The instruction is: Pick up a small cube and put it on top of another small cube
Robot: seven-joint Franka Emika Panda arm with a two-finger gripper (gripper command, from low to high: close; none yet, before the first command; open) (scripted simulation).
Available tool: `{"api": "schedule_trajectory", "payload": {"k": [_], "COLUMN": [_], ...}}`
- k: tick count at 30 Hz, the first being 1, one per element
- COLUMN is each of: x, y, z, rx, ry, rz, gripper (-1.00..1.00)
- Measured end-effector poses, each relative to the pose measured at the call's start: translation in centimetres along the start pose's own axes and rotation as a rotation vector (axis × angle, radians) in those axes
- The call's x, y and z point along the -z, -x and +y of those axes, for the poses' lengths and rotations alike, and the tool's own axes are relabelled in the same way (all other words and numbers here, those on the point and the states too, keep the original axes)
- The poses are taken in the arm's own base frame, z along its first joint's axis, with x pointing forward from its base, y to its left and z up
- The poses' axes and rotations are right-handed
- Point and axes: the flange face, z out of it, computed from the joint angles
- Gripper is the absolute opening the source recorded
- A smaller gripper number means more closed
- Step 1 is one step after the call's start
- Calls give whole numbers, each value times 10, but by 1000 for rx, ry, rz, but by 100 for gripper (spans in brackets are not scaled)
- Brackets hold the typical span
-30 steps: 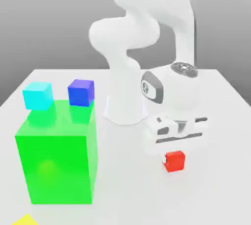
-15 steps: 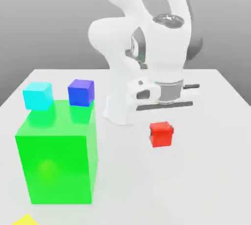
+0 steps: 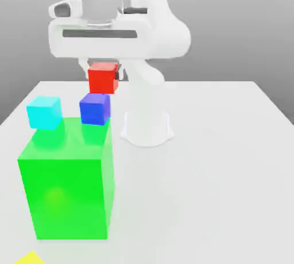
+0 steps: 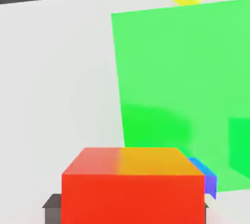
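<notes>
Red cube (image 3: 103, 79): exterior view, now raised from its earlier place low on the right to just above the blue cube (image 3: 94, 109), clamped in the gripper (image 3: 104, 75). Hand view: red cube between closed fingers (image 4: 52, 208), blue cube partly hidden behind.

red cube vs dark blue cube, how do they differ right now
The red cube is bright red, while the dark blue cube is a deep blue. The red cube is held in the tool, whereas the dark blue cube sits on top of the green block, free of any grip. Both are small, plain cubes of about the same size.
</notes>
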Motion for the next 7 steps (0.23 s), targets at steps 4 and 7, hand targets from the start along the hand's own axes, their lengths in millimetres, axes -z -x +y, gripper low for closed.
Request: {"api": "schedule_trajectory", "payload": {"k": [4, 7], "x": [-45, -45], "y": [-1, -1], "z": [7, 7], "rx": [-9, -9], "ry": [0, 0], "rz": [0, 0], "gripper": [100, 100]}}
